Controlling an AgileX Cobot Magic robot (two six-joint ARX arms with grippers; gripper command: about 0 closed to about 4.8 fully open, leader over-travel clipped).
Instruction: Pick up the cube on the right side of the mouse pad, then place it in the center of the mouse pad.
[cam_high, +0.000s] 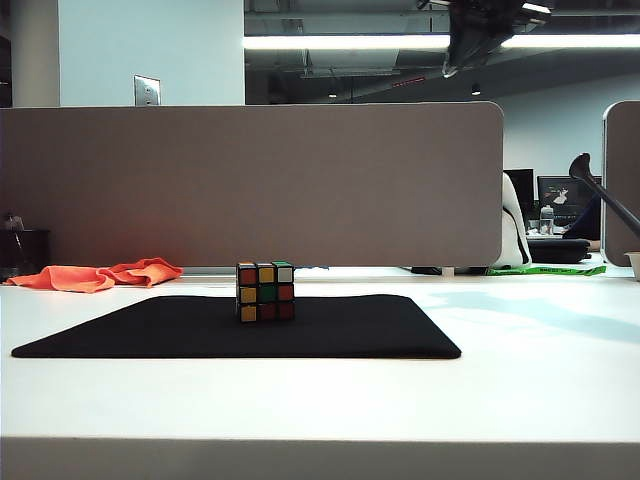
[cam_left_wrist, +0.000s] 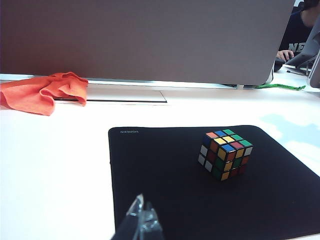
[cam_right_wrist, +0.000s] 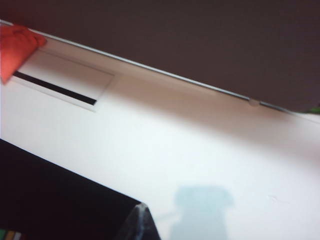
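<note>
- The mouse pad lies flat on the white table, a broad dark target, and serves as landmark here.
- A grey partition stands behind the pad; nothing there blocks a reach.
- An orange cloth lies crumpled behind the pad's left corner, well apart.
- The cube sits upright on the pad near its middle, so the placing looks done.
- The right gripper, jaws together and empty, hangs above the table off the pad's right end, tilted, apparently clear of the cube.
- The left gripper, tips close together, hovers short of the pad's near edge, idle.
</note>
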